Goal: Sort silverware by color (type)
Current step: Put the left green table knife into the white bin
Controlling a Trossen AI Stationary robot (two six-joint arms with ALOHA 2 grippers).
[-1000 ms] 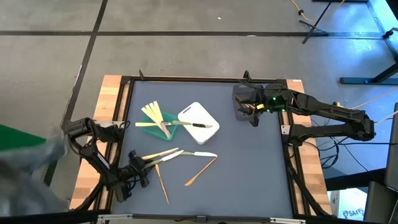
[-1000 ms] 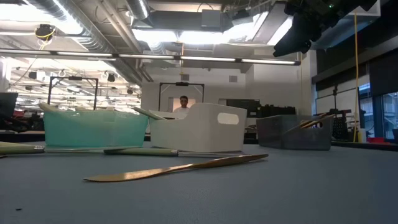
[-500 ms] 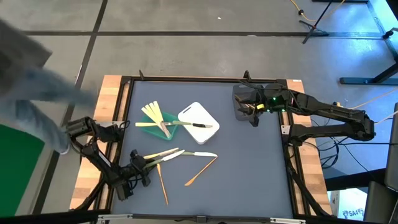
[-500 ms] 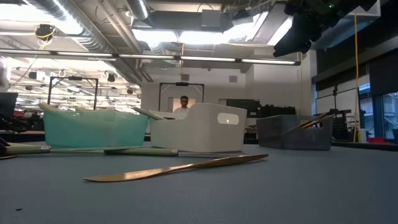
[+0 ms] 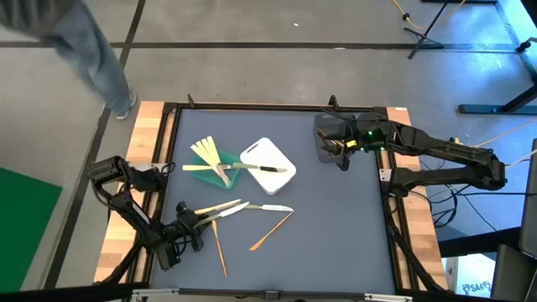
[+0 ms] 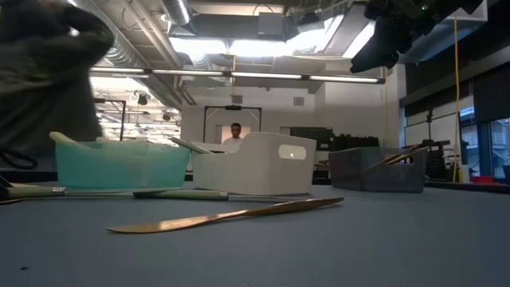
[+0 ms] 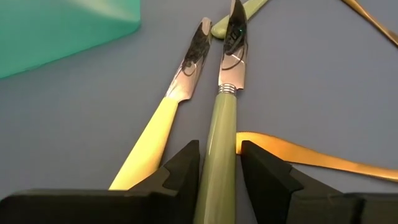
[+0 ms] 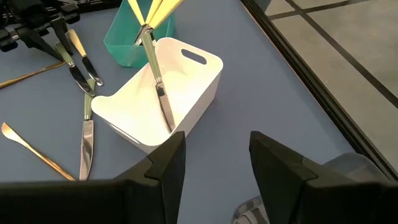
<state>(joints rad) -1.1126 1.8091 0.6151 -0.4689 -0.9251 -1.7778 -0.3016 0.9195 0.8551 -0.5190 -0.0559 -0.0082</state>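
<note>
My left gripper (image 5: 186,225) is low at the table's near left, part open around a green-handled knife (image 7: 219,127). A yellow-handled knife (image 7: 155,140) lies right beside it, and a gold utensil (image 7: 298,157) on the other side. More silverware lies mid-table: another green-handled knife (image 5: 273,208) and another gold piece (image 5: 270,231) (image 5: 219,247). Yellow utensils (image 5: 203,151) stand in the green container (image 5: 220,172). A green-handled knife (image 8: 157,81) leans in the white container (image 8: 199,87). My right gripper (image 8: 214,171) hangs open above the grey container (image 5: 323,134). My left gripper has the green handle (image 7: 214,165) of the knife between its two parted fingers (image 7: 184,169), which lie along the handle, slanting down from the table's near left. The blade points toward the table's middle. Whether the knife rests on the table I cannot tell.
The green, white and grey containers stand in a row across the far half of the table. A person (image 5: 92,42) is on the floor past the table's far left corner, and another stands far off in the room (image 6: 235,135). Bare grey surface lies near right.
A person has walked along the floor beside the table's left edge toward its far side. Both arms and the silverware stand as before.
</note>
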